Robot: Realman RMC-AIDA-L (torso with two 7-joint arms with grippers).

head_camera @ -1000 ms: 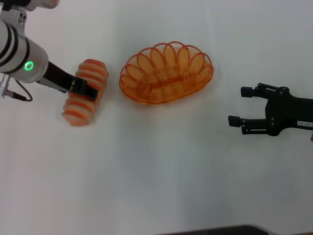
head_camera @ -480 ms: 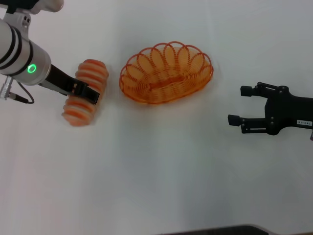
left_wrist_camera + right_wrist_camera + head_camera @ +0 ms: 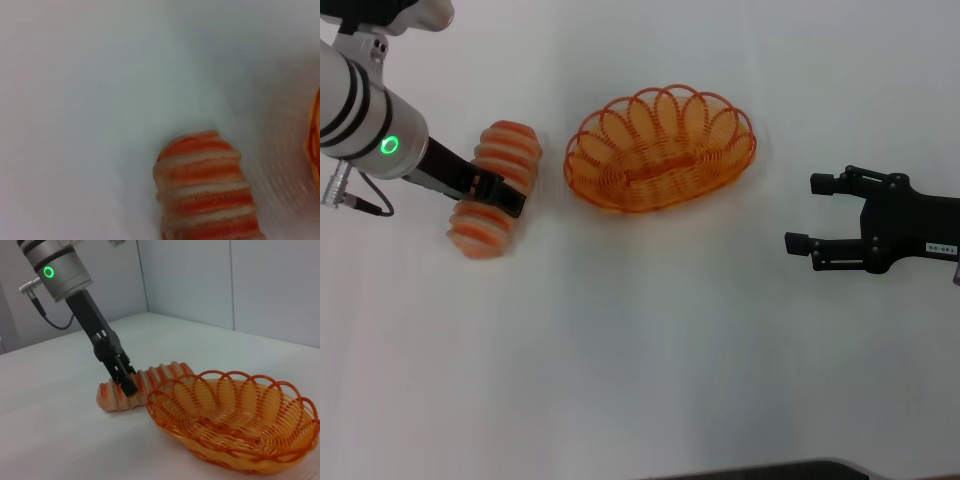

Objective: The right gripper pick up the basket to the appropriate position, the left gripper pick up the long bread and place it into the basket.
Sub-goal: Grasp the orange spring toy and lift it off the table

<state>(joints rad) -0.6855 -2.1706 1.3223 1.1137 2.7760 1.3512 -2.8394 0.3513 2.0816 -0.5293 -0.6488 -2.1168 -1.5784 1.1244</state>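
The long bread (image 3: 492,190), orange with cream ridges, lies on the white table left of the basket (image 3: 660,150). It also shows in the left wrist view (image 3: 204,190) and the right wrist view (image 3: 160,375). My left gripper (image 3: 505,195) is down at the bread's middle, and the bread rests on the table; the right wrist view shows the gripper (image 3: 126,382) there too. The orange wire basket (image 3: 235,425) stands empty at the centre back. My right gripper (image 3: 805,214) is open and empty, to the right of the basket and apart from it.
The white table (image 3: 640,360) stretches to the front and sides. A black cable (image 3: 365,200) hangs from the left wrist. A pale wall (image 3: 225,280) stands behind the table in the right wrist view.
My left arm has shifted slightly to the right and down at the bread. The bread, the basket and the right gripper have not moved.
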